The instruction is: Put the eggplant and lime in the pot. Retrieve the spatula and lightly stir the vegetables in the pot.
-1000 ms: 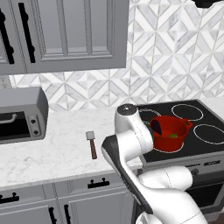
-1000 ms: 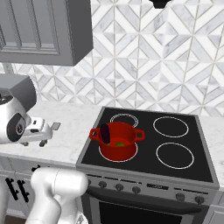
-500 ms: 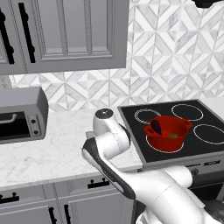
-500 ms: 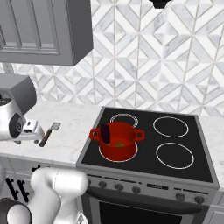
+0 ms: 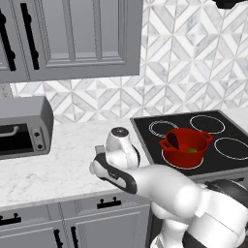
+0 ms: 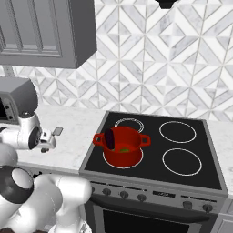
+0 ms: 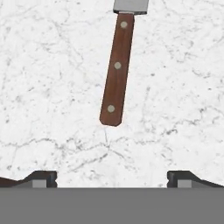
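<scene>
My two dark fingertips (image 7: 43,177) stand wide apart with nothing between them, hovering over the white marble counter (image 7: 52,87) beside the black stove top (image 6: 150,154). Just ahead of them lies the short spatula with the straight brown wooden handle and grey flat head (image 7: 117,70), handle end pointing toward me, presumably so my jaws can straddle the handle for a pickup. On the stove's near left burner sits the bright red round pot with two loop handles (image 6: 122,148), and the dark purple oval eggplant (image 6: 109,138) and small yellow-green lime (image 6: 124,149) are already inside it, so I judge fetching the spatula is the step in hand. I can read no brand, label or writing anywhere.
</scene>
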